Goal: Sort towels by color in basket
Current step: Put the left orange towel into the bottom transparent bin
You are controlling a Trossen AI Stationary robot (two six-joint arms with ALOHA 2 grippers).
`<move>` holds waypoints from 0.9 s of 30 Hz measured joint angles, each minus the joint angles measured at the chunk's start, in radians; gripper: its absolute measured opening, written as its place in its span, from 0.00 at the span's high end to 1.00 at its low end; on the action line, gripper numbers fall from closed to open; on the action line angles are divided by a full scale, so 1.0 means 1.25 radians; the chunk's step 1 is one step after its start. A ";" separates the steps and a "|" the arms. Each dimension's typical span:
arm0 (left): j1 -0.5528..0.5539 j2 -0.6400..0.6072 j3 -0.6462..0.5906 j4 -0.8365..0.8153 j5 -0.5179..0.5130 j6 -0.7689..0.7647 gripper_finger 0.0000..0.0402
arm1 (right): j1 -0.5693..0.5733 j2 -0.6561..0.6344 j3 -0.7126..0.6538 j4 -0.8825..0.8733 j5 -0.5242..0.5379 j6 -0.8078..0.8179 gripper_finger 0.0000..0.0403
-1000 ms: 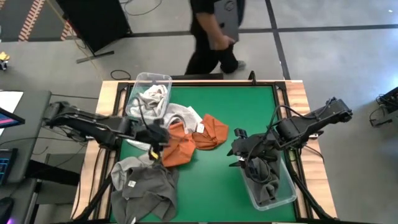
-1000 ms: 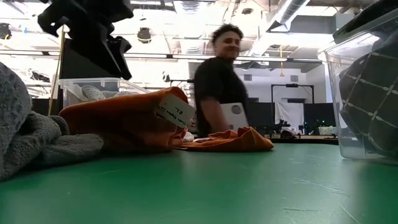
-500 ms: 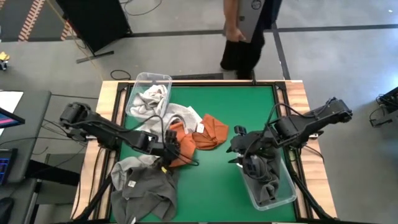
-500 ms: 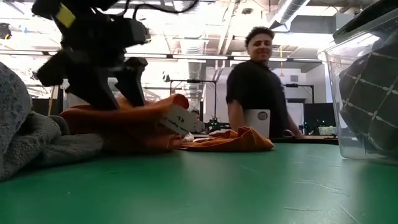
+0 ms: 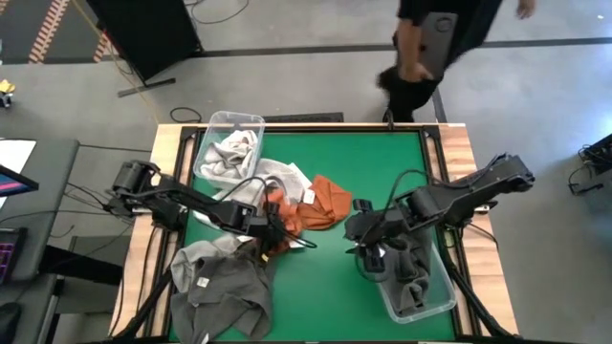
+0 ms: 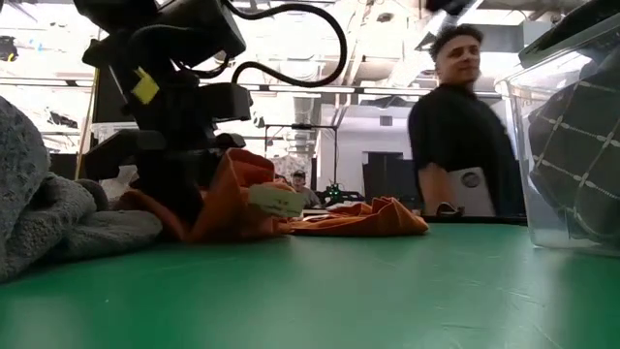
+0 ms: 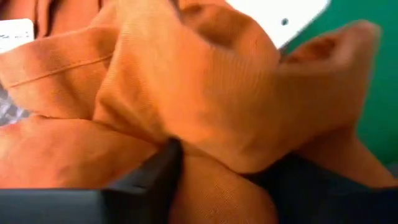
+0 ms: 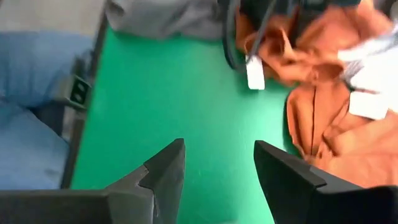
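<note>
High view: left gripper (image 5: 272,227), down from above, jaws now closing on rust towel (image 5: 283,216), centre-left; lift next. Right gripper (image 5: 368,241) jaws open, empty.

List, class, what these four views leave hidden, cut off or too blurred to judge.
- Left gripper: fingertips buried in the rust orange towel; the left wrist view, filled with orange cloth, does not settle a firm pinch.
- White tag: print too small, low view.
- Right-hand bin: contents partly masked by the right gripper, high view; cut off at the low view's edge.
- Dark grey towels: count unclear, heaped.
</note>
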State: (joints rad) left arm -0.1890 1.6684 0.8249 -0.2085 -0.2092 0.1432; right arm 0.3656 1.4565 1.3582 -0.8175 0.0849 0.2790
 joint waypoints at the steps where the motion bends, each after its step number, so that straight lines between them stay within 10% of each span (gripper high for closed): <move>1: 0.000 0.000 0.000 0.003 0.001 0.001 0.61 | 0.000 0.012 0.000 -0.011 0.000 0.000 0.45; 6: -0.006 -0.035 -0.002 -0.009 0.002 0.028 0.94 | 0.000 0.055 0.000 -0.074 -0.032 0.001 0.45; 27: -0.080 -0.209 0.176 0.001 0.003 0.158 0.97 | 0.075 -0.023 0.000 -0.258 0.060 0.127 0.57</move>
State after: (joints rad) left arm -0.2886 1.4068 1.0444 -0.2075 -0.2054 0.3411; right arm 0.4598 1.4274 1.3582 -1.1400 0.1598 0.4381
